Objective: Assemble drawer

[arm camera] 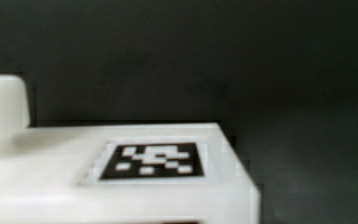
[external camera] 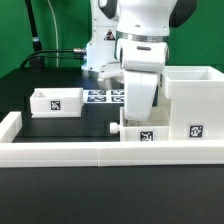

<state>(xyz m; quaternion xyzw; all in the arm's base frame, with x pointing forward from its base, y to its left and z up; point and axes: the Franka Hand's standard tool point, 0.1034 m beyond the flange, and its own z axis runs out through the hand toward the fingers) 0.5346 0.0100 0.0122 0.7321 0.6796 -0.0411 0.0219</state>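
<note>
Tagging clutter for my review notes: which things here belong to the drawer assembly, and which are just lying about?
Job: small open box, large open box, tagged white part below the tool.
Lying about: marker board, white rail, black cable.

White drawer parts, a small box, a larger box and a knobbed piece, bear black-and-white checkered tags on a black table before a green backdrop, beneath a white arm.

Gripper fingertips hidden from you behind the small tagged box, arm cropped at the exterior view's top, your wrist view's white part blurred, running off-frame.
</note>
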